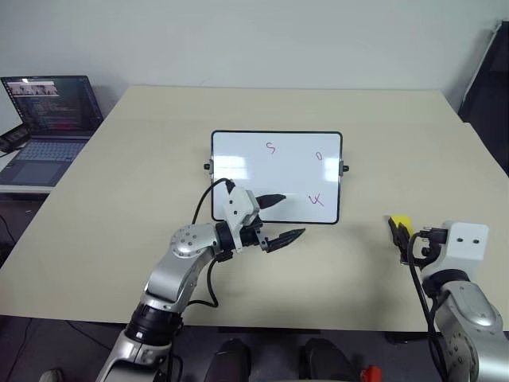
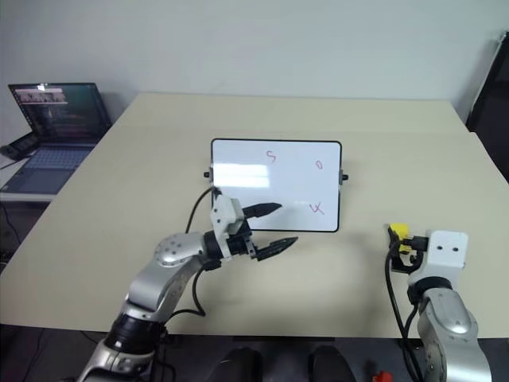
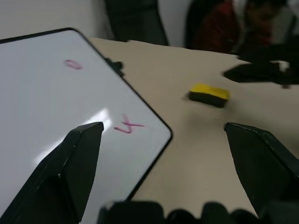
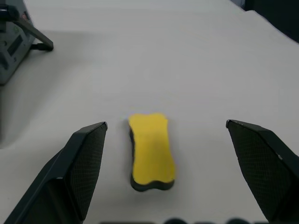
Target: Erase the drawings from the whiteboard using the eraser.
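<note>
Your right gripper (image 4: 166, 175) hangs spread wide over the eraser (image 4: 150, 150), which lies loose on the table (image 1: 143, 167), well right of the board (image 1: 238, 155). Close off-centre and the block may skid away. Your left gripper (image 1: 280, 217), also spread, hovers at the board's near edge and could nudge it.

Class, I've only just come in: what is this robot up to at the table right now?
It is getting ready to wipe a whiteboard that stands on the table and still carries three red marks, S, 0 and K. The yellow eraser lies on the table to the board's right, not yet picked up. The right pincer is open with the eraser lying between its fingers, ungripped. The left pincer is open and empty at the board's near edge, pointing toward the eraser.
</note>
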Controlling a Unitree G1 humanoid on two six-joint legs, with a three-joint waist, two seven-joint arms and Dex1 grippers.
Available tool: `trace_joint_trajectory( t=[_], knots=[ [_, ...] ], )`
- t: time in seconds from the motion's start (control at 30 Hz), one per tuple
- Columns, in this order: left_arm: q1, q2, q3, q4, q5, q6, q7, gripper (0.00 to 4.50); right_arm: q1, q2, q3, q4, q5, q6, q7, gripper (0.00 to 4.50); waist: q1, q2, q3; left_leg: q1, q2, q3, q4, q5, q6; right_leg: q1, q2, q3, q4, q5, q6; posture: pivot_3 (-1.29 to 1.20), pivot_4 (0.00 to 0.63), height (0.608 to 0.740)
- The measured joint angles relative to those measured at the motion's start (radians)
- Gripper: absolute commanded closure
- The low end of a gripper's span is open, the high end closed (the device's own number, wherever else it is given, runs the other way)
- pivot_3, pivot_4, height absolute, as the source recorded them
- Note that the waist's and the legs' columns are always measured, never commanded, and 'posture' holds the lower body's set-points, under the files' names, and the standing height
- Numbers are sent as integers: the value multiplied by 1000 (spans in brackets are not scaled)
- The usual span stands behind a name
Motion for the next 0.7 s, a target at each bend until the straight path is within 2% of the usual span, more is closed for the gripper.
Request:
trace_joint_trajectory(
  t=[0.2,0.43,0.57,0.7],
  knots=[
    [-166,-51,-88,327,67,-193,-186,0,-99,-12,-22,89,40,71,8,17,2,0,0,-2,0,0,1,0,0,-1,0,0,0,0,0,0,150,740],
    [-338,-176,-124,628,164,-396,-229,0,-201,-18,-67,218,84,108,4,17,1,0,0,-5,-1,0,2,0,1,-3,0,-1,0,0,0,0,150,740],
    [-389,-243,-126,707,185,-456,-236,0,-219,-17,-69,265,97,113,3,17,0,0,0,-6,-1,1,2,0,1,-3,0,-1,-1,0,0,0,150,740],
    [-398,-272,-127,732,201,-487,-243,0,-230,-7,-81,296,115,115,-14,17,-4,0,0,-5,0,1,2,0,1,-4,0,0,0,0,0,0,150,740]
  ],
)
